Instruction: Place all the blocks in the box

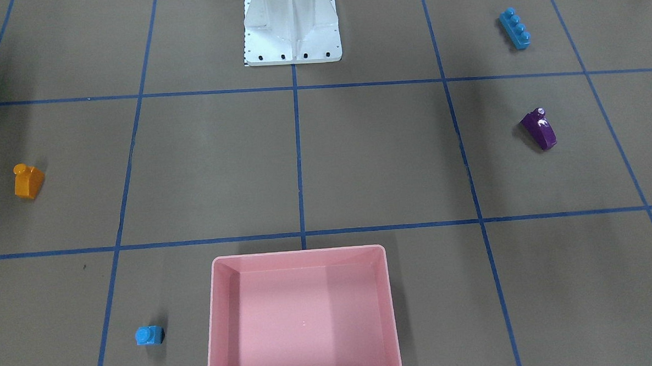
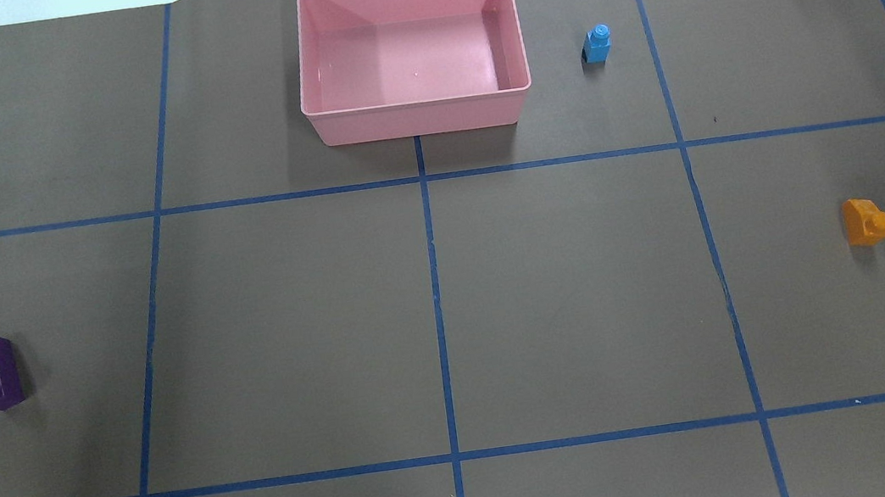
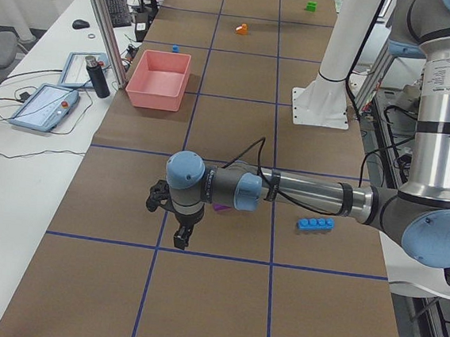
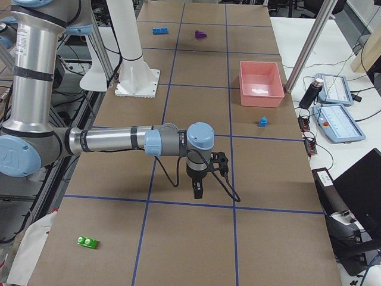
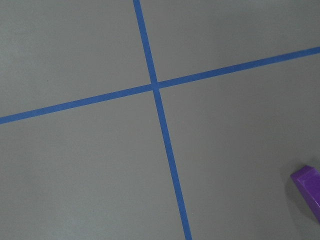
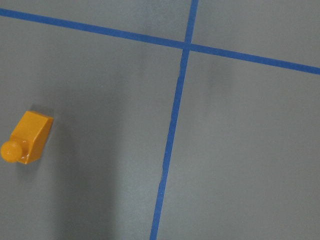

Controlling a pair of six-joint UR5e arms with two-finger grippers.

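**All five blocks on tabletop, none in box; both arms well above tabletop**

The box [image 2: 419, 119] sits at the far middle of the tabletop [image 2: 291, 328]. All blocks lie outside it.

- The small light-blue block [image 2: 598, 43] is near the box, on the robot's right of it, not touching.
- The purple block [image 1: 540, 129] is out on the robot's left. In the exterior left view it is mostly hidden behind the left wrist, near the left fingers [image 3: 180, 236], which point down. In the left wrist view only its corner shows at the lower right edge, so it is not between the fingers.
- The long blue block [image 1: 515, 29] is near the purple one, closer to the robot.
- The orange block [image 6: 25, 139] is on the robot's right, at the left edge of the right wrist view and off to the side of the right fingers [image 4: 197, 189], which also point down.
- The green block [image 4: 87, 242] is at the tabletop's right end, well apart from everything else.

Whether either pair of fingers is apart or together cannot be told; they show only in the side views.
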